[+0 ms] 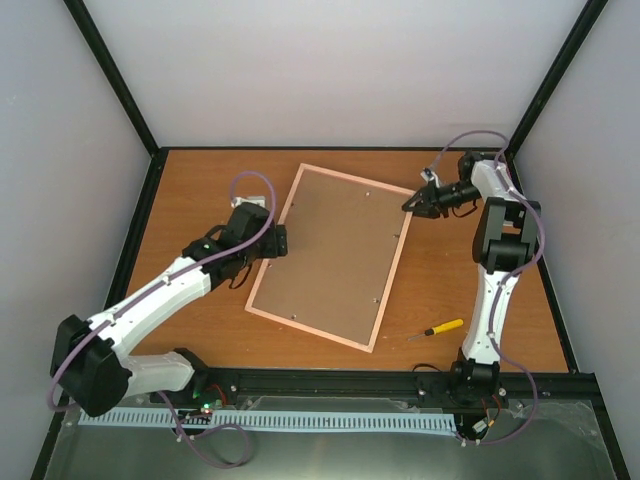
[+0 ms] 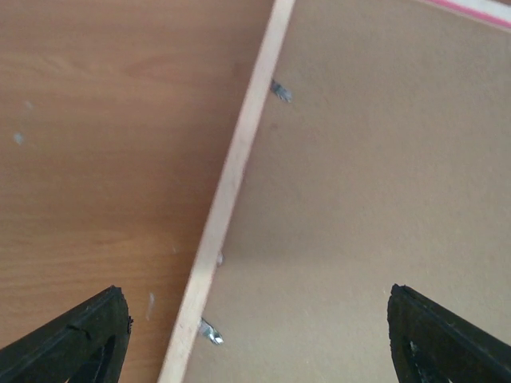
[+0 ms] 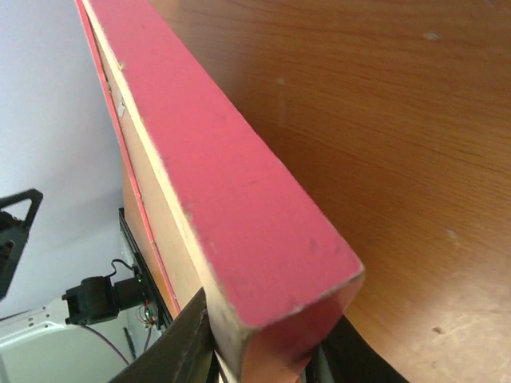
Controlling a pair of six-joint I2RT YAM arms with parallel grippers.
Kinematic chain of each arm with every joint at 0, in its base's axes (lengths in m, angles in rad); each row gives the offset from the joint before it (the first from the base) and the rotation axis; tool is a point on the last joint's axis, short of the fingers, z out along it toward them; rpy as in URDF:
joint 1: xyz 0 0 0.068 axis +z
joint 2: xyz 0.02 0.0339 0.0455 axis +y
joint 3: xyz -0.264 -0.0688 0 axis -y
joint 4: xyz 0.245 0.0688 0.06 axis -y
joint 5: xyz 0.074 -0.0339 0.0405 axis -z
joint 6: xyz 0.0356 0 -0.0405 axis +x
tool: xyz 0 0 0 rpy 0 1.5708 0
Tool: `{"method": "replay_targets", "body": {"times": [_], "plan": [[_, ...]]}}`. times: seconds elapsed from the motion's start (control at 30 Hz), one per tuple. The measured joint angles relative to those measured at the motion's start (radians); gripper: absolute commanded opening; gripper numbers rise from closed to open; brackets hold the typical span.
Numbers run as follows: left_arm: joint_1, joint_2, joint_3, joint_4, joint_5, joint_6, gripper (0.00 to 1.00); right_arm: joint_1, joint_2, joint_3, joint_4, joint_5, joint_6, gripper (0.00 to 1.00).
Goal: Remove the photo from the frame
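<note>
Jaws of our right gripper point(image 1: 412, 203) clamp a corner of the large pink-edged rectangular frame point(image 1: 330, 255), tilted brown-board-up over the wooden table point(image 1: 190, 180); our left gripper point(image 1: 274, 241) gapes above its opposite edge.

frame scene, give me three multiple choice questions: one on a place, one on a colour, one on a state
1. Where does the screwdriver lie?
A) on the backing board of the frame
B) on the table, right of the frame's near corner
C) left of the frame

2. What colour is the screwdriver's handle?
A) blue
B) yellow
C) green

3. How is the left gripper?
A) shut on the screwdriver
B) out of view
C) open over the frame's left edge

Answers:
1 B, the top view shows it on bare wood beside that corner.
2 B, the handle is plainly yellow.
3 C, the left wrist view shows its fingers spread wide, with the frame's edge below and between them.
</note>
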Motion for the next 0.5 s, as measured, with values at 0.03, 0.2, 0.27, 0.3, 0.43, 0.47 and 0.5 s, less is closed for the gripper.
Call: {"method": "replay_targets", "body": {"times": [0.03, 0.2, 0.27, 0.3, 0.43, 0.47, 0.5], "plan": [[0.002, 0.013, -0.015, 0.008, 0.019, -0.005, 0.87, -0.001, 0.026, 0.0, 0.004, 0.001, 0.009, 0.03], [0.006, 0.03, -0.106, 0.045, 0.088, -0.031, 0.88, -0.001, 0.125, 0.0, 0.015, 0.025, 0.052, 0.03], [0.008, 0.033, -0.129, 0.062, 0.108, -0.04, 0.87, -0.001, 0.143, 0.001, 0.019, 0.026, 0.061, 0.04], [0.008, 0.033, -0.142, 0.074, 0.121, -0.046, 0.87, -0.001, 0.15, 0.002, 0.021, 0.026, 0.064, 0.06], [0.009, 0.034, -0.184, 0.103, 0.153, -0.069, 0.88, -0.001, 0.165, 0.007, 0.031, 0.025, 0.081, 0.21], [0.01, 0.035, -0.191, 0.108, 0.157, -0.073, 0.88, -0.001, 0.167, 0.007, 0.035, 0.025, 0.085, 0.26], [0.01, 0.038, -0.197, 0.111, 0.161, -0.078, 0.88, -0.001, 0.168, 0.007, 0.04, 0.026, 0.09, 0.29]]}}
